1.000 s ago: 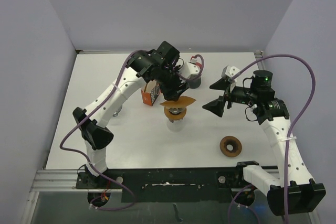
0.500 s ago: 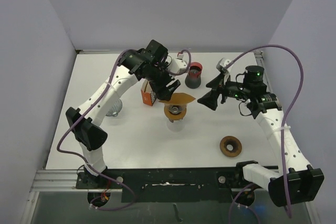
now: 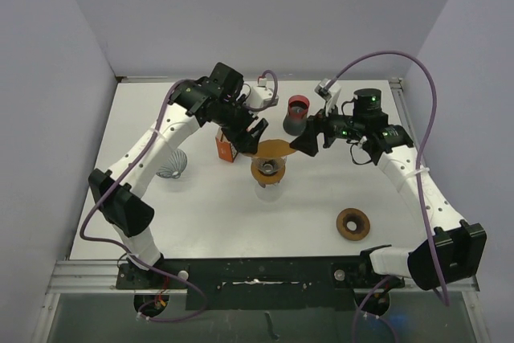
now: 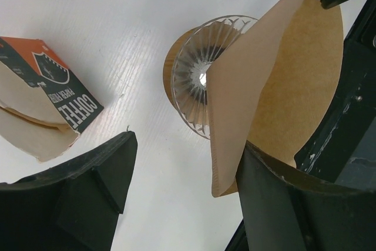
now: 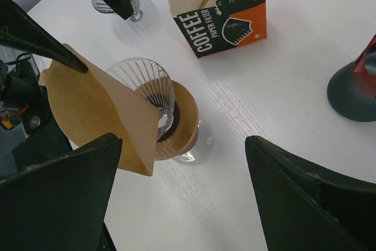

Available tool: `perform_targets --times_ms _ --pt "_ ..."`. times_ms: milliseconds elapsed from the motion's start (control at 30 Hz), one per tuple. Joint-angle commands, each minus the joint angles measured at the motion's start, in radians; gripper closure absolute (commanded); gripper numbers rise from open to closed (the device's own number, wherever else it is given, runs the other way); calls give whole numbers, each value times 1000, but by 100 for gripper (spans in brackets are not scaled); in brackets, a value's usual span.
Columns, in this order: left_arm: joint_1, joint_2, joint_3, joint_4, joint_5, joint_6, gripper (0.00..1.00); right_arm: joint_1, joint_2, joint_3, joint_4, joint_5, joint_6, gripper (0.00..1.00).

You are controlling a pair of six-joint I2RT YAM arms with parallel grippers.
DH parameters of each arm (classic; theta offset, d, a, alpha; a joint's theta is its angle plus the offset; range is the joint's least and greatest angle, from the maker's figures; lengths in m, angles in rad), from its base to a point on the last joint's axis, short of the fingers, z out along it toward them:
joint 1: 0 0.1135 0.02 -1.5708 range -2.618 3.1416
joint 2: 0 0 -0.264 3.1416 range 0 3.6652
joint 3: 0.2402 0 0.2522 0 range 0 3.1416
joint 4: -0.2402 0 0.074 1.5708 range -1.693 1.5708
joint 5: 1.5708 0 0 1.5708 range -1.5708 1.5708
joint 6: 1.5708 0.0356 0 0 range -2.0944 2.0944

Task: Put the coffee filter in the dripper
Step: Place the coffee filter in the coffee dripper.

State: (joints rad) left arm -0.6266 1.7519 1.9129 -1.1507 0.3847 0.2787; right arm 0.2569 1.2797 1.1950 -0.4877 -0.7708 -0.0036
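At the centre of the top view, the coffee filter (image 3: 275, 149) leans on the dripper (image 3: 267, 171) rim, its narrow end dipping into the bowl and not seated. Opening it fully and pressing it down remain. Its long axis runs toward upper right, curved edge raised. Left fingers (image 4: 88, 186) and right fingers (image 5: 59, 198) stand apart, clamping nothing.

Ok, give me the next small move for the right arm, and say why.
Probably bring the right gripper in to the coffee filter's raised edge and press it down into the dripper. The filter is partly open, leaning across the glass rim with only one corner inside. Both grippers stand open, and the left gripper is not clamping it.
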Motion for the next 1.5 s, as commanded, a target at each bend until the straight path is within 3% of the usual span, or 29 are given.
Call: perform_targets --times_ms 0,500,1467 --pt "7 -49 -10 78 66 -37 35 11 12 64 26 33 45 12" --pt "23 -87 -152 191 59 -146 35 67 60 79 -5 116 25 18" --pt "24 -54 -182 244 7 -217 35 152 143 120 -49 266 -34 31"
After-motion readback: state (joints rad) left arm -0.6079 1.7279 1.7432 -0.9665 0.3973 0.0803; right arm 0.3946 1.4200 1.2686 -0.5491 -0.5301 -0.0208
